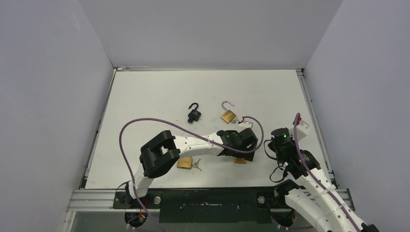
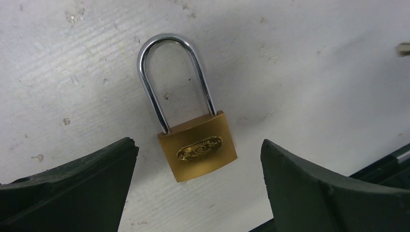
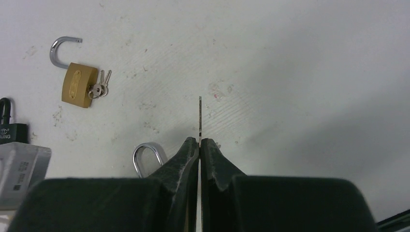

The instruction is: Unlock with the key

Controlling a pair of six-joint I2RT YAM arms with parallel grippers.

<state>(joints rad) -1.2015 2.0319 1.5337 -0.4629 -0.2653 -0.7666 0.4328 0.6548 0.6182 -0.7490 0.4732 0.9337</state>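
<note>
A brass padlock (image 2: pixel 198 151) with its steel shackle shut lies flat on the white table. My left gripper (image 2: pixel 197 143) hovers over it, open wide, one dark finger on each side of the body and neither touching it. My right gripper (image 3: pixel 199 141) is shut on a key (image 3: pixel 200 116), seen edge-on, whose thin blade sticks out past the fingertips above the table. In the right wrist view that padlock's shackle (image 3: pixel 145 157) shows just left of the fingers. From above, the padlock (image 1: pixel 240 161) peeks out under the left gripper.
An open brass padlock (image 1: pixel 228 115) with keys in it and an open black padlock (image 1: pixel 194 114) lie farther back. Another brass padlock (image 1: pixel 183 163) with keys (image 1: pixel 197 165) lies under the left forearm. Grey walls enclose the table on three sides.
</note>
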